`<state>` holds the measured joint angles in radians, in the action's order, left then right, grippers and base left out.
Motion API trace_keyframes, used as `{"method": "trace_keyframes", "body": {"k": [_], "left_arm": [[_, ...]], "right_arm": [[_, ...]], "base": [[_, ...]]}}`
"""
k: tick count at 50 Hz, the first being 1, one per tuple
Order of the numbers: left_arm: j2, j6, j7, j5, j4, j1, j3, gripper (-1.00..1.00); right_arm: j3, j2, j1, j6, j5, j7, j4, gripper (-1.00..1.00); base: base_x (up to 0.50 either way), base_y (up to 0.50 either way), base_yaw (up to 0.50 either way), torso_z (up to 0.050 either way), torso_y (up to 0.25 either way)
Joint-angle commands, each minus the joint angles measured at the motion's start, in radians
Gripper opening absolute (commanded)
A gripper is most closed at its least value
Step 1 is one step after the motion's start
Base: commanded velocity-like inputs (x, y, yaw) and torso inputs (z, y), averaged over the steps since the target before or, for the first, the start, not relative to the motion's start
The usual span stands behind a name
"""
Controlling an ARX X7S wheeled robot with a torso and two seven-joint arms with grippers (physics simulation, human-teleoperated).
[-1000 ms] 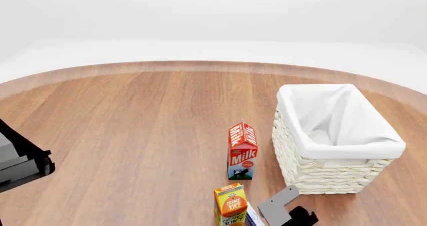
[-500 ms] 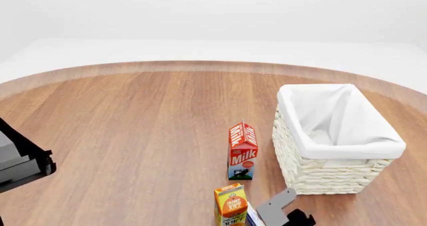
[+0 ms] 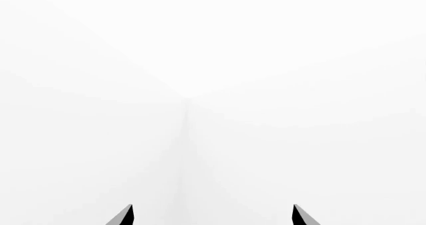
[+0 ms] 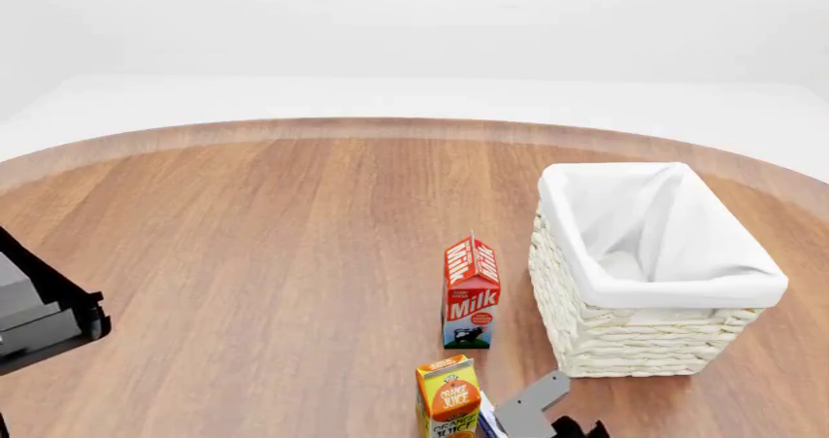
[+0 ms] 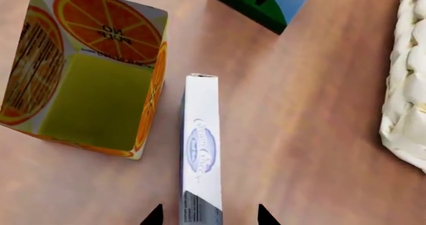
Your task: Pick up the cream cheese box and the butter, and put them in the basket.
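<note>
R gripper dropping lower since 1 s ago, jaws spread, straddling cream cheese box beside OJ carton; L gripper spread, idling.

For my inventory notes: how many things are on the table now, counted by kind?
Cartons: 2, the milk carton and the orange juice carton
Flat boxes: 1, the cream cheese box, standing on its edge beside the juice
Baskets: 1, the basket
Total: 4. No butter shows in any view.
</note>
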<state>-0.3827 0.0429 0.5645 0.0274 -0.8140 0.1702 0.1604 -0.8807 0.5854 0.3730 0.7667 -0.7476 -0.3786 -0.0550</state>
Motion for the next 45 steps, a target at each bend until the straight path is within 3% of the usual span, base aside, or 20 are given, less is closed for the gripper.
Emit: {"method": "trace_keyframes", "body": {"k": [1, 17, 25, 38, 45], "left_arm": [[0.014, 0.005, -0.015, -0.014, 0.004, 0.003, 0.019, 1.00], [0.011, 0.001, -0.013, -0.015, 0.003, 0.002, 0.014, 1.00], [0.008, -0.005, -0.012, -0.013, 0.000, 0.001, 0.013, 1.00], [0.004, -0.004, -0.010, -0.008, -0.004, 0.002, 0.017, 1.00], [0.003, -0.001, -0.009, -0.005, 0.001, 0.002, 0.017, 1.00]], "right_arm": [[-0.008, -0.012, 0.009, -0.010, 0.056, 0.014, -0.009, -1.00], [-0.035, -0.006, 0.019, -0.018, 0.091, 0.019, -0.009, -1.00], [0.060, 0.026, 0.023, -0.005, 0.014, -0.038, -0.095, -1.00], [0.299, 0.228, -0.066, -0.005, -0.164, -0.272, -0.467, -1.00], [0.351, 0.308, -0.111, 0.001, -0.239, -0.336, -0.616, -1.00]], "base": [[0.00, 0.00, 0.00, 0.000, 0.000], [0.00, 0.00, 0.00, 0.000, 0.000], [0.00, 0.00, 0.00, 0.000, 0.000], [0.00, 0.00, 0.00, 0.000, 0.000], [0.00, 0.00, 0.00, 0.000, 0.000]]}}
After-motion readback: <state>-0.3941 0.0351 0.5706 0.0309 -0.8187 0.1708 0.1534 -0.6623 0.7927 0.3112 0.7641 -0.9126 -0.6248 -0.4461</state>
